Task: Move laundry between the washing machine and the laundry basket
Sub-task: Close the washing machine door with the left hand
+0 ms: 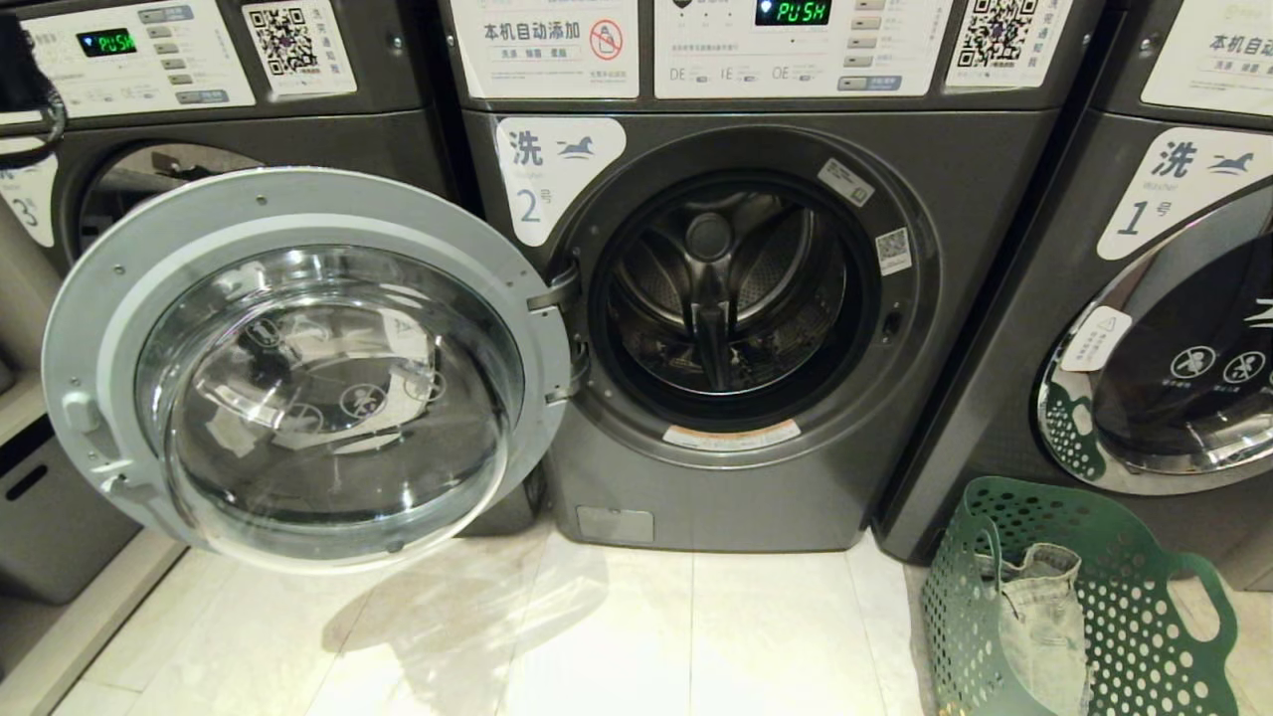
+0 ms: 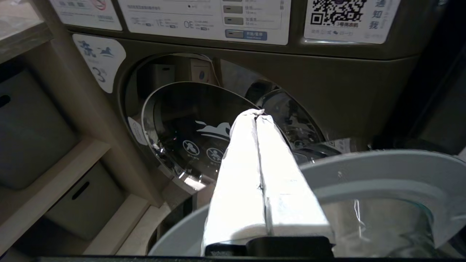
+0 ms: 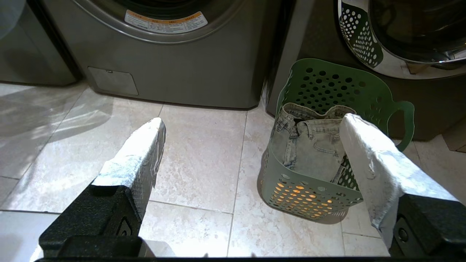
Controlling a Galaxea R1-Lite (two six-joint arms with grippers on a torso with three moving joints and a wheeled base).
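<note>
head view shows the dark grey front-loading washing machine with the white label 2 (image 1: 756, 298). its round glass door with the pale grey ring (image 1: 308, 368) is swung fully open to the left, and the steel drum (image 1: 731, 288) looks empty. on the pale tiled floor (image 1: 617, 636), to the right of this machine, stands the green plastic laundry basket with round holes (image 1: 1124, 597). a pale grey-beige denim garment (image 1: 1044, 617) lies inside it. no other clothes are visible.

left gripper (image 2: 256, 114), wrapped in white, has its fingers pressed together on nothing, above the rim of the open door. right gripper (image 3: 251, 123) is spread wide and empty, over the floor just beside the basket.

i judge the work is at its beginning: door open, garment not yet moved.
</note>
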